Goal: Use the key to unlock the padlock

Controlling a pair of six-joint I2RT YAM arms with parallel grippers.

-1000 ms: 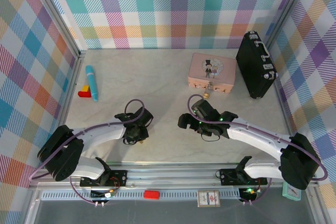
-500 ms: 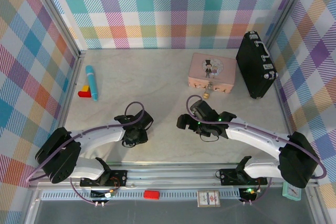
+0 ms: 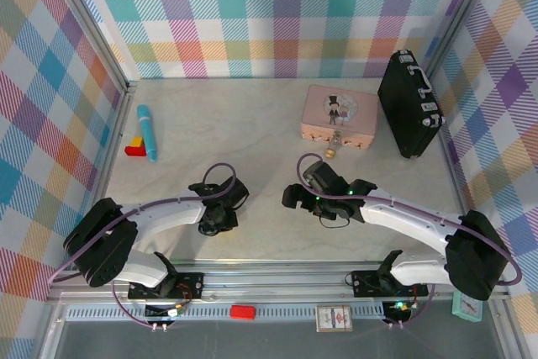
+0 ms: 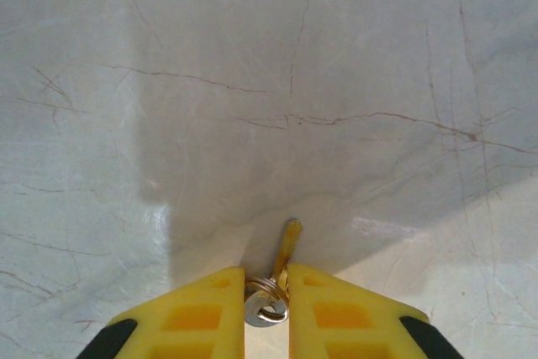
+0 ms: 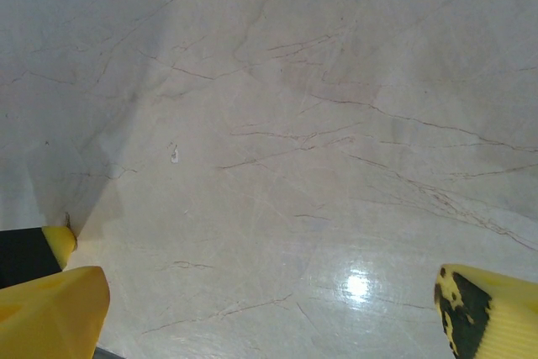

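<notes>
Your left tool is closing on the key. Its yellow fingers stand on either side of the key's silver ring end. The brass-coloured shaft sticks out ahead of the tips, low over the desk and tilted a little to the right. You cannot tell whether the shaft's tip touches the desk. Your right tool stands wide open, with bare desk between its fingers. In the top view the padlock lies at the front edge of the pink tin, a little right of the desk's centre. It touches the tin. The padlock is near your right tool, just beyond it. It is well apart from your left tool and the key, which sit left of centre and closer to the near edge.
</notes>
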